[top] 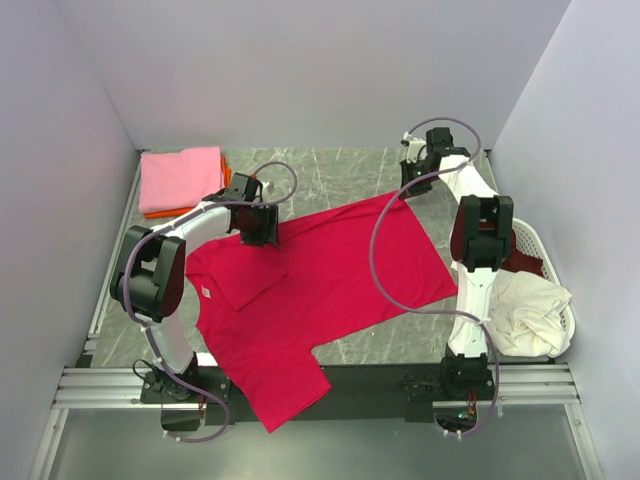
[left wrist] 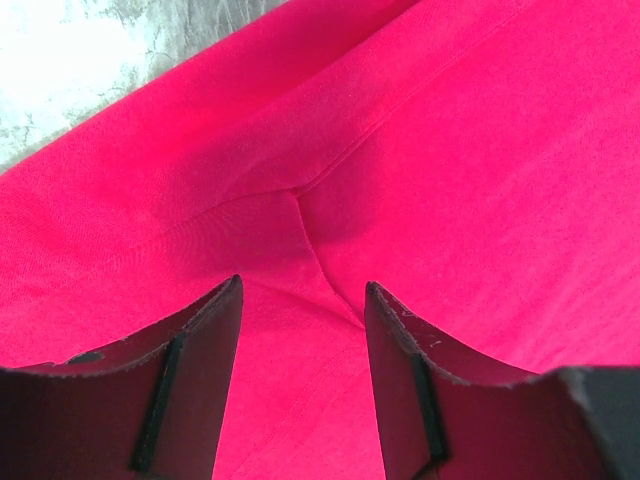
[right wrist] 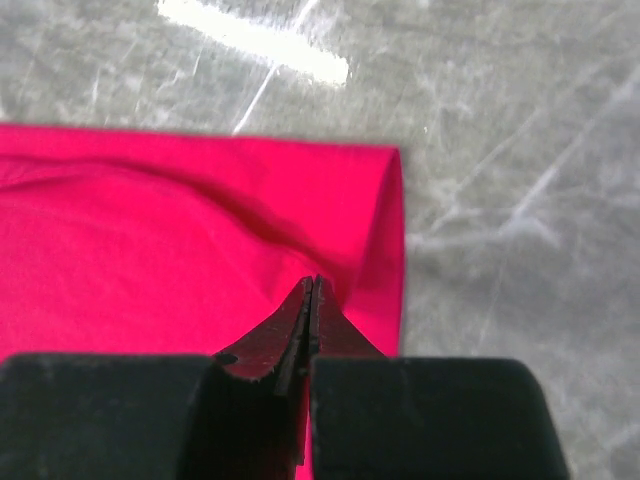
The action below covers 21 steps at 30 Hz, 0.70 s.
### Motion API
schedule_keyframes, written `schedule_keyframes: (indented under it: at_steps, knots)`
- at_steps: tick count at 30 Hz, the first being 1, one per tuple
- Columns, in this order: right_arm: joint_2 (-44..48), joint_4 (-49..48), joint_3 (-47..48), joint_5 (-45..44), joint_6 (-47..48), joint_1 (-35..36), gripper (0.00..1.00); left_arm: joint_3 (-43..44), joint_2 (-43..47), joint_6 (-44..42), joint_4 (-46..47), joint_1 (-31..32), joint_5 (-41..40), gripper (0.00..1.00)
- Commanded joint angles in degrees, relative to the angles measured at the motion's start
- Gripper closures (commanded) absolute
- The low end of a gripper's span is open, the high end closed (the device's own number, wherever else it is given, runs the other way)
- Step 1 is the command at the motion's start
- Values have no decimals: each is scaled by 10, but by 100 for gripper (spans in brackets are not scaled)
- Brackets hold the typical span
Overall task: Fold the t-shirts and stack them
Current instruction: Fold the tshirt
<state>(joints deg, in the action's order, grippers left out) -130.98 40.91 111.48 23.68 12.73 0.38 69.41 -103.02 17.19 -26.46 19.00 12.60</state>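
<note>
A crimson red t-shirt [top: 330,280] lies spread flat on the grey table, its small white neck label [top: 205,292] at the left and one sleeve folded in over the body. My left gripper [top: 258,232] is open just above the shirt's upper left part; in the left wrist view [left wrist: 303,287] its jaws straddle a seam crease in the red fabric [left wrist: 450,150]. My right gripper [top: 408,185] is shut on the shirt's far right hem corner; in the right wrist view [right wrist: 311,282] the red cloth [right wrist: 150,240] puckers at the closed tips.
A folded pink t-shirt [top: 180,178] lies on an orange one [top: 160,213] at the back left. A white basket [top: 562,338] at the right holds a cream shirt [top: 525,310] and a maroon one [top: 522,262]. Walls enclose three sides.
</note>
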Motion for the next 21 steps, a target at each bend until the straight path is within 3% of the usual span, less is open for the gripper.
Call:
schedule_keyframes:
  at_steps: [1,21]
  knots:
    - [71,-46,-39,17,19,-18,100,21,-9,-11,-2,3,-3,43]
    - [115,-86,-159,0,112,-24,98,32,-6,-22,-10,6,17,44]
